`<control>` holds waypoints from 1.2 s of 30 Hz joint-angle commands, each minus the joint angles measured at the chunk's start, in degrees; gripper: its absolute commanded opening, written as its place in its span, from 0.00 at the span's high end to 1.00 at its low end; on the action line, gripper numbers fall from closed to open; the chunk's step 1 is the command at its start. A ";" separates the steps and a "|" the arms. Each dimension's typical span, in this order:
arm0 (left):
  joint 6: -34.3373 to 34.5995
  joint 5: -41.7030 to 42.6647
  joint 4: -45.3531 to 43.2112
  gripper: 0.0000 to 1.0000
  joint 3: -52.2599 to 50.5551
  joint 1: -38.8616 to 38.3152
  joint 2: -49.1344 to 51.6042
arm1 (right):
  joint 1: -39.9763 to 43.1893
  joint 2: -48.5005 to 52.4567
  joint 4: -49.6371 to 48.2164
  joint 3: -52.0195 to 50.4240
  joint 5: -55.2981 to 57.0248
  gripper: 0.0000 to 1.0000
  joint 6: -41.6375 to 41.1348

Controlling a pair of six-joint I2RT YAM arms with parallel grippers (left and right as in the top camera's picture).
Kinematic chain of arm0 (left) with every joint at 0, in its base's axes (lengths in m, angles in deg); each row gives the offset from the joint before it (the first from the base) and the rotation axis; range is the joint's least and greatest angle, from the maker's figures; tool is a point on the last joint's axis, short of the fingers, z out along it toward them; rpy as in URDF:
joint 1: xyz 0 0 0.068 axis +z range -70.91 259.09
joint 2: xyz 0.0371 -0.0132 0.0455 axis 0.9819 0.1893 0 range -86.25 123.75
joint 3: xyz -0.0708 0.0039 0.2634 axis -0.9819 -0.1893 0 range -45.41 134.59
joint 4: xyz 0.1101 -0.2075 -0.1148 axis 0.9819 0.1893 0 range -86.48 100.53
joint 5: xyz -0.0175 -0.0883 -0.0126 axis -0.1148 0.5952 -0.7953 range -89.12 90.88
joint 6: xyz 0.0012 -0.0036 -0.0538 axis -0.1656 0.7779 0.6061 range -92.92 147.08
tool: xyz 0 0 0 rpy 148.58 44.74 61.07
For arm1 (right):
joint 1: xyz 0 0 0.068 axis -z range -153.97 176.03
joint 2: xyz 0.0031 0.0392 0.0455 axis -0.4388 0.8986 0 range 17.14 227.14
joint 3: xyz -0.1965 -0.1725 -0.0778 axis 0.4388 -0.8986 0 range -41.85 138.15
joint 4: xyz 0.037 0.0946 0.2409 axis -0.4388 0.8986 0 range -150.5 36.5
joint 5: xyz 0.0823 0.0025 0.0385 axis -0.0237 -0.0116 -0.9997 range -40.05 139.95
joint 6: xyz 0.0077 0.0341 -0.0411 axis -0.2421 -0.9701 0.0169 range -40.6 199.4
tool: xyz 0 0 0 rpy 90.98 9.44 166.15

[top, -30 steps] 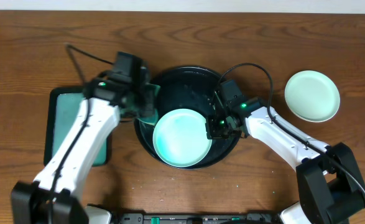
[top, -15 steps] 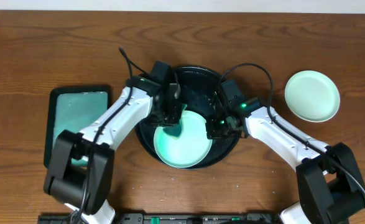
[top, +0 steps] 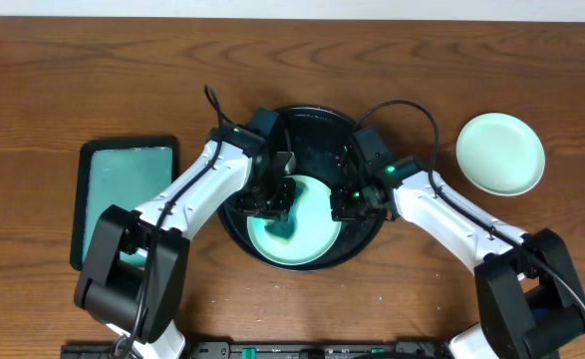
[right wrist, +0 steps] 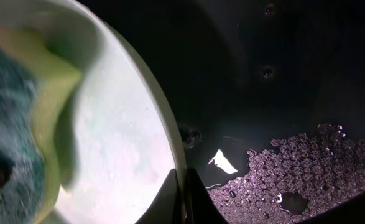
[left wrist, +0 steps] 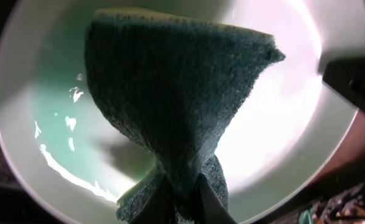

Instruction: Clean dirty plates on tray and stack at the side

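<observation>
Now, mid-wipe: the left fingers (left wrist: 212, 205) pinch a sponge (left wrist: 176, 93) against the plate (top: 312, 237) inside the tray (top: 312, 116); the right fingers (right wrist: 193, 202) clamp its rim. Next, I judge, comes scrubbing across the teal film.

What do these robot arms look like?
The left arm and right arm are smooth white shells with black joints. The left claw and right claw are black. A thin black cable loops off each wrist; a green light glows on the right one.
</observation>
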 commanded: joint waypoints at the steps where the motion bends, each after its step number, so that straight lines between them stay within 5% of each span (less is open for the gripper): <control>1: -3.08 1.05 1.46 0.93 1.03 -0.15 0.04 | -0.20 0.09 -0.15 0.92 -0.09 0.99 -0.85; 17: -0.81 0.76 -3.30 0.93 1.03 -5.77 5.73 | -0.24 0.09 -0.63 0.92 -0.09 0.99 -1.75; 26: 13.05 -19.37 -4.48 0.93 1.03 -2.58 6.82 | -0.26 0.09 0.09 0.92 -0.07 0.99 -2.14; 31: 13.05 -21.44 -4.50 0.93 1.03 -2.21 6.82 | -0.28 0.09 -0.50 0.92 -0.07 0.99 -2.40; 32: 12.81 -21.29 -4.50 0.93 1.03 -2.43 6.82 | -0.33 0.09 -1.03 0.90 -0.04 0.89 -2.36; 35: 12.83 -21.14 -4.48 0.93 1.03 -3.32 6.82 | -0.90 0.39 -4.83 0.37 0.13 0.36 -2.36; 36: 12.85 -21.14 -4.50 0.93 1.03 -3.63 6.82 | -1.18 0.76 -6.43 0.20 0.11 0.30 -2.38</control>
